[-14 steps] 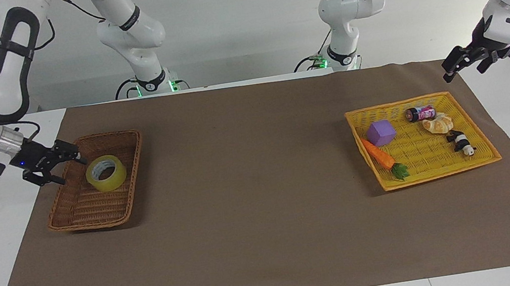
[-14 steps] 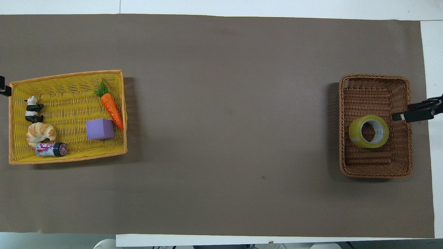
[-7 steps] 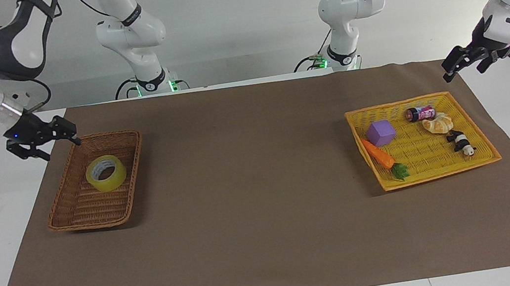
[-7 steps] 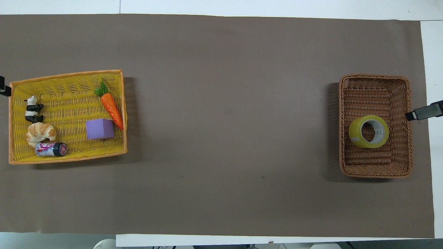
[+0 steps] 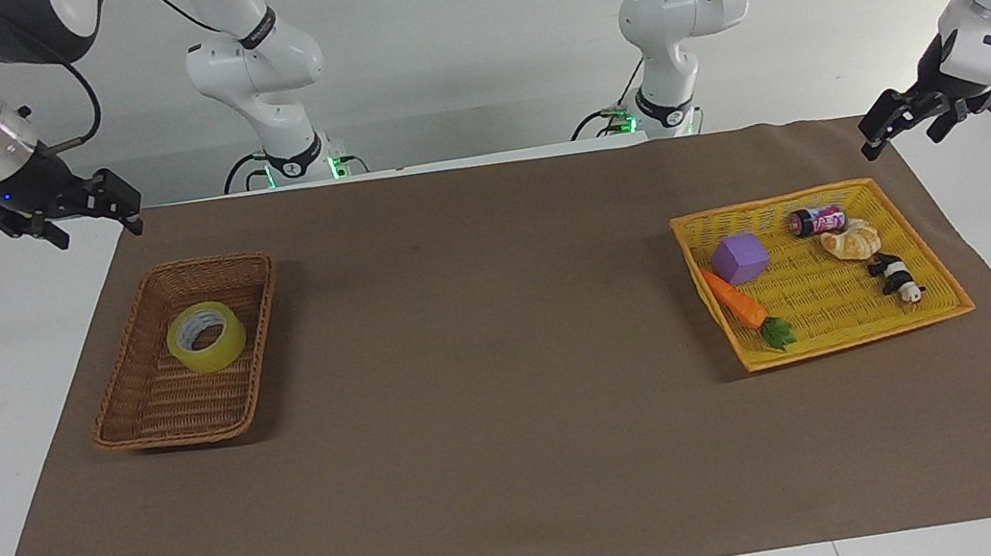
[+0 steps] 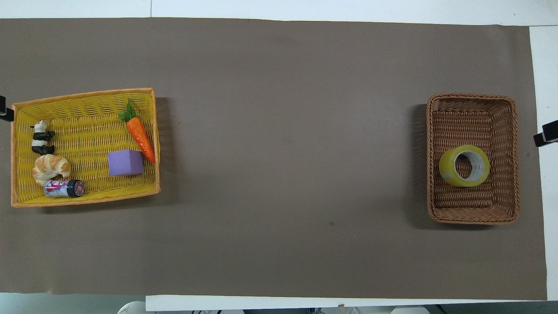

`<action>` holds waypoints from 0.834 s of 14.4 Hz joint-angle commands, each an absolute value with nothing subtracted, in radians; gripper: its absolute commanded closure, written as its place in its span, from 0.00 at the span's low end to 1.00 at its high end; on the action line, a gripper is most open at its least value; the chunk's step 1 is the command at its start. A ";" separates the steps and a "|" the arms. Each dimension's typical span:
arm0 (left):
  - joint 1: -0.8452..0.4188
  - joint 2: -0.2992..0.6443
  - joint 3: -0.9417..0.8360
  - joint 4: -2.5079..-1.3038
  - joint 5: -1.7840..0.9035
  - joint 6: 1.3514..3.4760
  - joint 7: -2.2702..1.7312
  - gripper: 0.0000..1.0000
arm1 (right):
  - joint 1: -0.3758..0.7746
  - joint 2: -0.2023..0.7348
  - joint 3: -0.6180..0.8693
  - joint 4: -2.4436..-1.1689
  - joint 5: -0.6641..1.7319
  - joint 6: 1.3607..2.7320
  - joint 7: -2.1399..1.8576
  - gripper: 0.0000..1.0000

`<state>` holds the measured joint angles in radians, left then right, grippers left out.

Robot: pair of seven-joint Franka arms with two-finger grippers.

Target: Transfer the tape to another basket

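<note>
The yellow tape (image 5: 206, 336) lies tilted in the brown wicker basket (image 5: 173, 401) at the right arm's end of the table. In the overhead view the tape (image 6: 464, 165) sits in the half of the basket (image 6: 471, 117) nearer to the robots. My right gripper (image 5: 98, 225) is open and empty, raised over the middle of the mat's end edge, apart from the basket; only its tip (image 6: 547, 138) shows at the overhead view's edge. My left gripper (image 5: 901, 143) is open and empty, waiting above the mat's edge at the left arm's end; its tip (image 6: 5, 114) shows beside the yellow tray.
A shallow yellow tray (image 5: 854, 342) at the left arm's end holds a purple cube (image 5: 740, 259), a toy carrot (image 5: 740, 305), a croissant (image 5: 852, 241), a small can (image 5: 818, 221) and a panda figure (image 5: 895, 277). A brown mat (image 5: 489, 366) covers the table.
My right gripper has risen out of the basket beside the tape and drawn back toward the table's end. The tape has stayed in the basket. The left arm has not moved.
</note>
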<state>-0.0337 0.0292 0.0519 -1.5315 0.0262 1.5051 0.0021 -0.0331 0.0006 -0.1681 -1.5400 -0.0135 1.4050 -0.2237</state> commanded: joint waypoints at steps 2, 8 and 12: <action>-0.037 0.011 0.054 -1.548 0.044 1.496 0.003 0.00 | -0.034 0.002 -0.160 -1.519 -0.038 1.382 -0.212 0.00; -0.037 0.011 0.054 -1.548 0.044 1.496 0.003 0.00 | -0.005 -0.009 -0.169 -1.543 -0.066 1.368 -0.204 0.00; -0.037 0.011 0.054 -1.548 0.044 1.496 0.003 0.00 | 0.000 -0.024 -0.172 -1.563 -0.066 1.361 -0.203 0.00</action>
